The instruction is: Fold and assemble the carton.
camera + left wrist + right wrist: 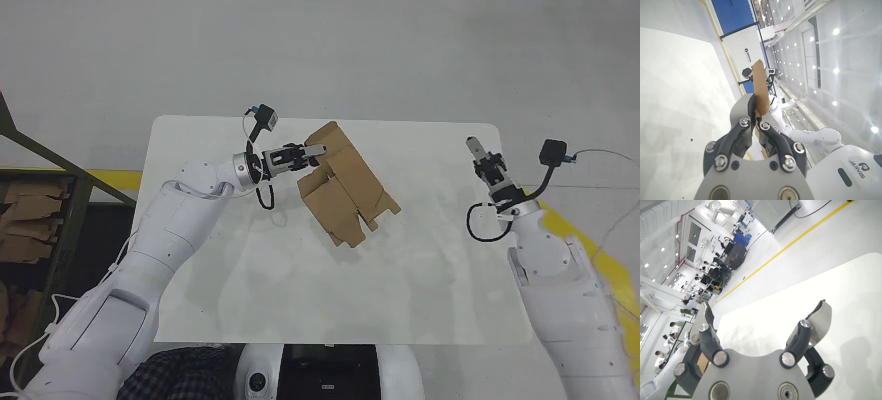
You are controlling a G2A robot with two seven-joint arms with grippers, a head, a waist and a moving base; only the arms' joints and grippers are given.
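Brown carton (345, 185) is held up above mid-desk toward the far side, at a diagonal and partly folded, with flaps sticking out on the near-right side. From the top view it is hard to tell which panels are up and which lie flat. The left hand (310, 152) is clamped on the carton's far-left flap. In the left wrist view that flap shows only as a narrow edge-on strip, pinched between the fingers (751, 106); its lower end is hidden behind them, and the rest of the carton is cut off. The right hand (480, 150) is at the far-right part of the white desk (250, 280), well apart from the carton, fingers spread wide with nothing between them. It doesn't touch the desk. A rack of cardboard pieces (30, 215) is at the left, cut off by the edge.
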